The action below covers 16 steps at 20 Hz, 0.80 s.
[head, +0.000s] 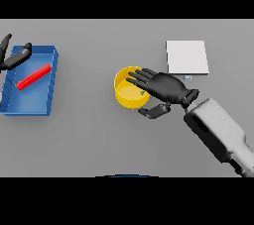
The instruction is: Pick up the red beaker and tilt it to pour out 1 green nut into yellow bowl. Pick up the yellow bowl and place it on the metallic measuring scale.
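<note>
R hand (166, 87) sits over the yellow bowl (125, 97): fingers (141, 76) spread and nearly straight across the bowl's far-right rim, thumb (155, 111) curled low by the near-right wall. Not closed on it yet, by my read. A green speck, prob. the nut (143, 91), shows inside the bowl just under the fingers.

Step in hand, as I judge it: grasp bowl, carry to scale.
- Get the rim between fingers and thumb before you lift; close evenly so the bowl doesn't skid away from the thumb.
- Lift straight, keep it level, else the nut may roll out.
- The metallic scale (187, 57) lies beyond the knuckles, up and to the R of the hand, near but apart from the bowl. Short move.

Room: bare worktop (89, 140) all round the bowl; nothing between the fingers and the scale. Set down centred, since the plate edges leave little slack for the bowl's base.

L hand (12, 56) is well away on the far side from the fingers, relaxed-open at the corner of the blue tray (30, 107); the red beaker (33, 77) lies on its side in it.
</note>
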Tool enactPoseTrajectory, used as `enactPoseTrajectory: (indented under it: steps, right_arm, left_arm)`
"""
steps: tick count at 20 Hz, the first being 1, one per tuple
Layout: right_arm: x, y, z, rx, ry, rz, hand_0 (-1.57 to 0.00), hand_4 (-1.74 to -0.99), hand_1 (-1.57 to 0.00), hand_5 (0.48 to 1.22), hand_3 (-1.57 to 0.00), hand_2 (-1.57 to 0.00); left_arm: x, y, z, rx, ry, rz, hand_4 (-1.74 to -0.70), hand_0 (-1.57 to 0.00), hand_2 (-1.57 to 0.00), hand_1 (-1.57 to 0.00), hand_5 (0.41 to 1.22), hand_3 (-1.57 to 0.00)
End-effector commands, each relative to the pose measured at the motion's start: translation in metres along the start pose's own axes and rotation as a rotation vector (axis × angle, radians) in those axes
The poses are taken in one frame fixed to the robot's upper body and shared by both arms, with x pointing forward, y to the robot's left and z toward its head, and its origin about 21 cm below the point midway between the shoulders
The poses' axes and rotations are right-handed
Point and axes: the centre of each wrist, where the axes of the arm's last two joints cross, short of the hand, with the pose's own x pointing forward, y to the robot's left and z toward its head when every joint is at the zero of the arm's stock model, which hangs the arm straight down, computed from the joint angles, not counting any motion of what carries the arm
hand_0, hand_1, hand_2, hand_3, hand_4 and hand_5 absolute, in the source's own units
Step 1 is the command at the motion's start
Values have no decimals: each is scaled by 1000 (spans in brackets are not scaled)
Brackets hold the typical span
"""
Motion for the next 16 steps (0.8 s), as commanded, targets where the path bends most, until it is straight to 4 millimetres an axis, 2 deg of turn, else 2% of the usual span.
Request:
enactPoseTrajectory:
  steps: [1, 6, 9, 13, 16]
  right_arm:
    - [-2, 1, -4, 34, -10, 12, 1, -1156, 1, 642, 1, 1]
    - [4, 1, -30, 171, -30, 74, 1, -1159, 1, 663, 1, 1]
    - [6, 2, -41, 246, -24, 108, 1, -1168, 1, 673, 1, 1]
    - [5, 7, -52, 301, -11, 122, 1, -1184, 1, 676, -4, 1]
    - [-2, 9, -56, 320, 0, 121, 1, -1195, 1, 708, -22, 1]
  left_arm:
    - [0, 3, -1, -1, 2, 4, -808, 0, 0, 0, 695, 0]
    - [5, 5, -3, 9, 8, 3, -805, 1, 1, 1, 701, 1]
    - [-1, 9, -1, 13, 1, -4, -805, 1, 1, 1, 702, 1]
    - [0, 6, -1, 0, -10, -7, -802, 1, 1, 1, 703, 1]
    - [0, 5, 0, 0, 1, -24, -789, 1, 1, 1, 711, 1]
